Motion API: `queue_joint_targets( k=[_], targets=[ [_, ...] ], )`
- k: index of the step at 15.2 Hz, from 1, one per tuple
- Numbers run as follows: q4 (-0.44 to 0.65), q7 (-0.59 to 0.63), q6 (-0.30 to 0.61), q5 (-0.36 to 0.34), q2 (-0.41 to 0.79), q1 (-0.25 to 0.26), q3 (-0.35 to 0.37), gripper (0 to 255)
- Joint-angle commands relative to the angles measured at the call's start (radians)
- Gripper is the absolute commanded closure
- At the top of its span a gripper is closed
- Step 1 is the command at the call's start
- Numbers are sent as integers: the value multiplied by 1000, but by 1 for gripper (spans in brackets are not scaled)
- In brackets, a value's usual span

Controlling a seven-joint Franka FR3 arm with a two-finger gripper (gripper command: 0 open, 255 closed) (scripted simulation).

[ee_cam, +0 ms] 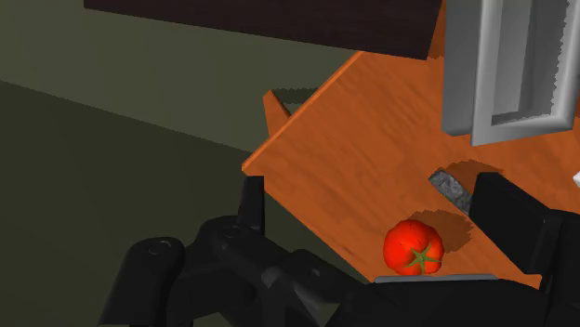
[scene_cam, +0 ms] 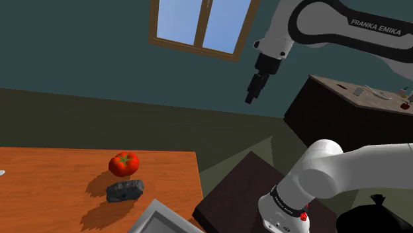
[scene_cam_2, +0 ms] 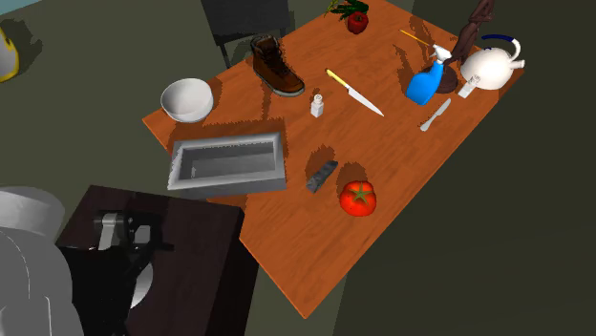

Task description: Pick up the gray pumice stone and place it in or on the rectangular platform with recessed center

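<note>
Pumice stone, a single dark grey speckled block, lies flat on the orange wooden table, untouched; it sits between the rectangular platform and the tomato, near the platform's corner and just beside the tomato, apparently apart from both. The platform, a grey tray-like block with a sunken centre, stands open side up with nothing in it, so the stone can probably be set in from above. The tomato, so close to the stone, is the likeliest thing to be nudged during a descent. The gripper hangs high and well apart from the stone, over the floor past the table's edge; in the wrist view its fingers stand apart with nothing between them — jaws spread wide, nothing held — a posture suited to an approach not yet begun. Farther out on the table, one of each: white bowl, brown boot, small white shaker, yellow-handled knife, silver utensil, blue spray bottle, white teapot. One dark stand carries the arm.
</note>
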Motion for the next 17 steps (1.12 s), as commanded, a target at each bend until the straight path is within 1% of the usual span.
queue_joint_targets(
  k=[1, 9, 13, 17],
  targets=[
    [0, 0, 0, 0, 0, 0, 0, 0],
    [-139, 27, 269, 74, 103, 64, 92, 0],
    [-177, 39, 410, 107, 191, 98, 140, 0],
    [-193, 51, 553, 134, 302, 128, 189, 0]
  ],
)
